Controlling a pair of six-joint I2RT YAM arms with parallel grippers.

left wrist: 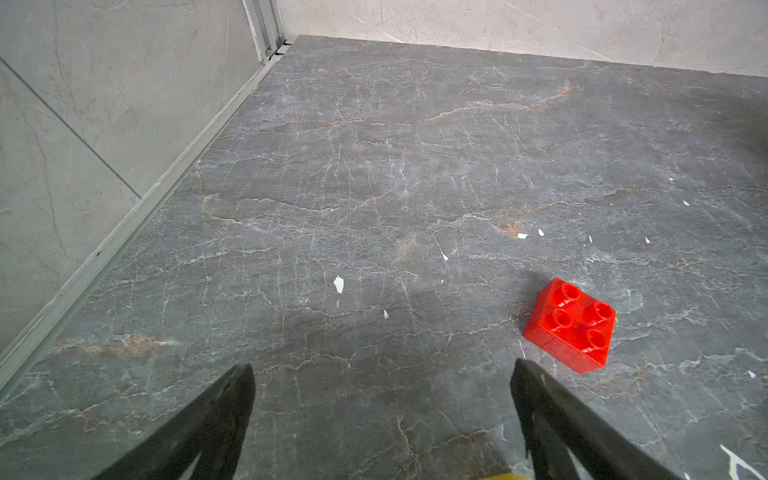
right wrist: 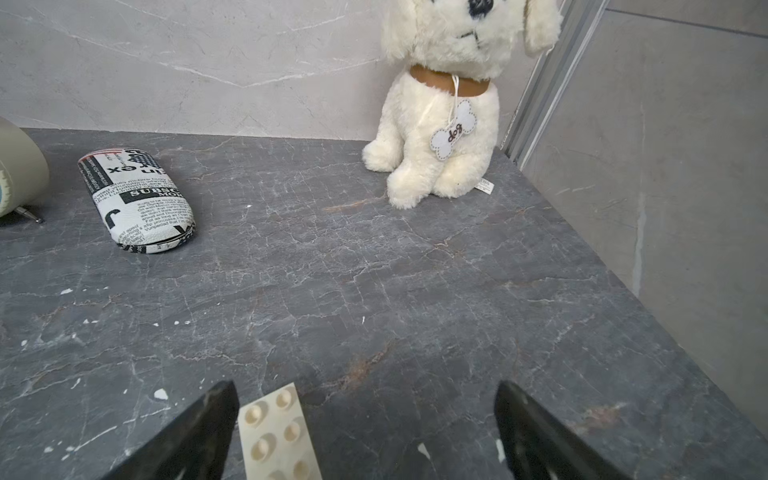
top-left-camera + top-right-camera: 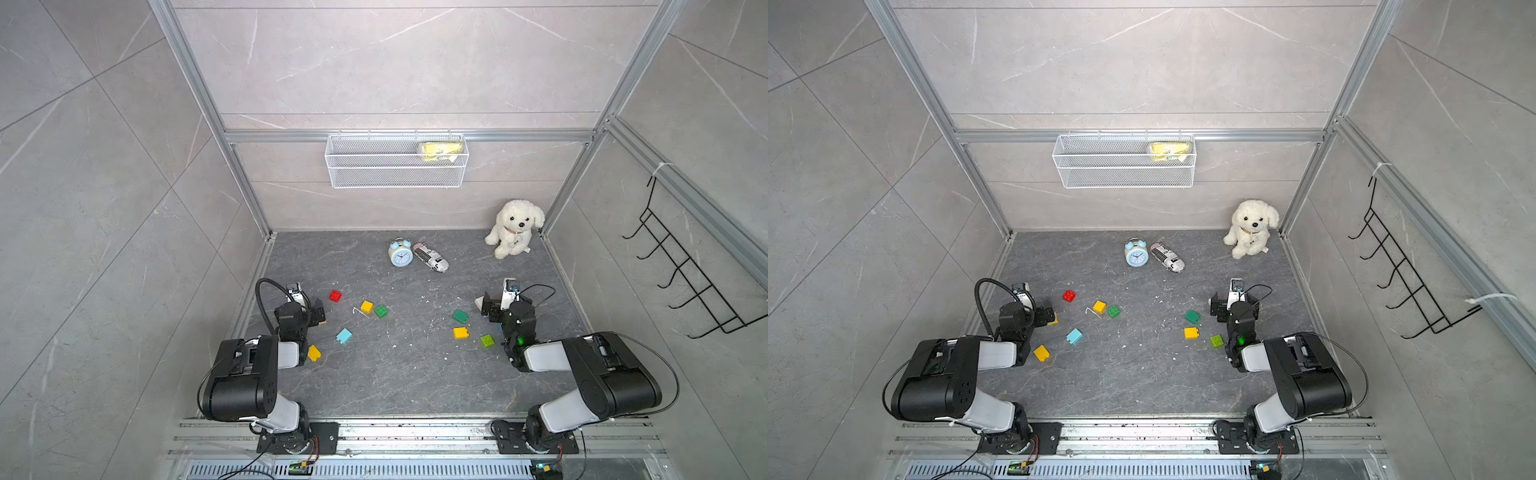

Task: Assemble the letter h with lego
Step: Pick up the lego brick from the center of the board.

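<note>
— On the grey table [image 3: 415, 382], where are the bricks?
— Spread all over, none stuck together yet. The red brick [image 1: 569, 324] sits near the left claw [image 1: 382, 370], a little ahead and off to its right.
— Is that claw holding it?
— No. Its two fingers [image 1: 224, 415] are wide apart, with just bare table between them. In a top view a yellow brick [image 3: 1053, 319] peeks out from under the claw.
— What about the right claw [image 2: 365, 386]?
— Wide apart too. A white brick [image 2: 276, 432] lies flat between its fingers, bumps up, right next to one finger. It is not squeezed. I cannot tell if it touches that finger.
— More bricks?
— Yes. A blue brick [image 3: 344, 336] lies by the left arm [image 3: 245, 374]. A green brick [image 3: 381, 311] lies nearer the middle. A dark green brick [image 3: 460, 316] and a lime brick [image 3: 487, 340] lie by the right arm [image 3: 602, 370].
— And at the back?
— A clock [image 3: 401, 253] with a case [image 3: 432, 258] just beside it, and a dog [image 3: 515, 227] sitting in the far right corner.
</note>
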